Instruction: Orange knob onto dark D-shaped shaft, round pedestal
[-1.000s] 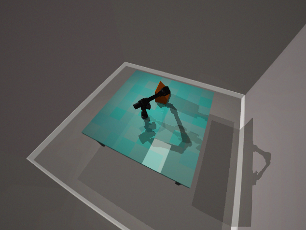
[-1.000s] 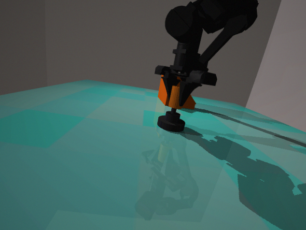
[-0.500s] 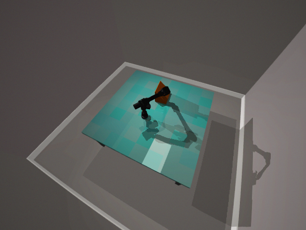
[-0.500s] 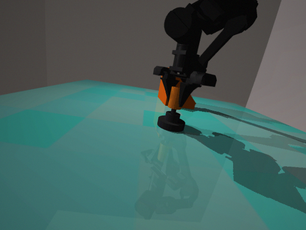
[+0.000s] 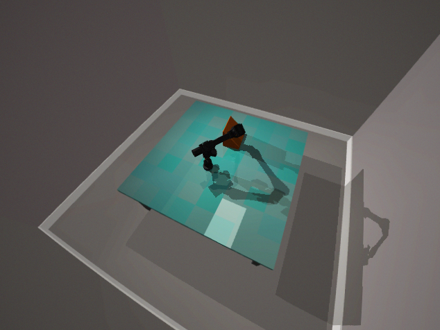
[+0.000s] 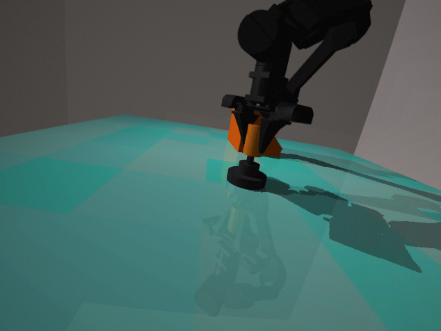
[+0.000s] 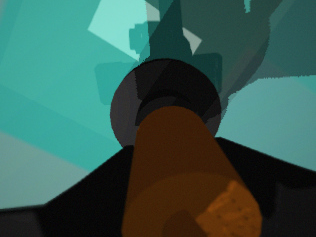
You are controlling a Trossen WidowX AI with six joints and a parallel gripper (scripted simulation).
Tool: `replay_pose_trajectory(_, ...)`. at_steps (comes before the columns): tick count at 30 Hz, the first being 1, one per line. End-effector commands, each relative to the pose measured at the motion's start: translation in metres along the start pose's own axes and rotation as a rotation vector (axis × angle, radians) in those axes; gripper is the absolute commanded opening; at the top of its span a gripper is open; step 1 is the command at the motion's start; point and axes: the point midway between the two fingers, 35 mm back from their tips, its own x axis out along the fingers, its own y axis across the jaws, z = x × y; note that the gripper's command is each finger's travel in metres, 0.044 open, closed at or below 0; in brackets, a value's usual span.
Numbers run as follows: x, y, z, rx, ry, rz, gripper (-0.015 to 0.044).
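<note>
The orange knob (image 6: 252, 140) (image 7: 167, 149) is a tall, slightly tapered cylinder. My gripper (image 6: 252, 145) (image 7: 173, 149) is shut on it, with one black finger on each side. The knob is over the dark shaft (image 6: 250, 160), and a short length of shaft shows between the knob's lower end and the pedestal's raised collar. The round black pedestal (image 5: 208, 166) (image 6: 245, 179) (image 7: 122, 111) stands on the table. The knob's lower end hides the shaft's top, so I cannot tell whether it is inside the hole. The flat sides are hidden too.
An orange angular block (image 5: 230, 141) (image 6: 234, 132) stands on the teal tiled table (image 5: 166, 163) (image 6: 89, 242), behind the gripper in the exterior view. The arm's shadow falls across the table beside the pedestal. A pale raised border (image 5: 106, 155) surrounds the table.
</note>
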Motion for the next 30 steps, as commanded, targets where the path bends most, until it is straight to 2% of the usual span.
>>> replay_pose_trajectory(1, -0.0027, -0.0001, -0.001, -0.049, 0.002, -0.005, 0.0)
replay_pose_trajectory(6, -0.0015, 0.0012, -0.0025, -0.204, 0.003, -0.004, 0.0)
replay_pose_trajectory(30, -0.0026, -0.0014, -0.0011, -0.15, 0.002, -0.005, 0.0)
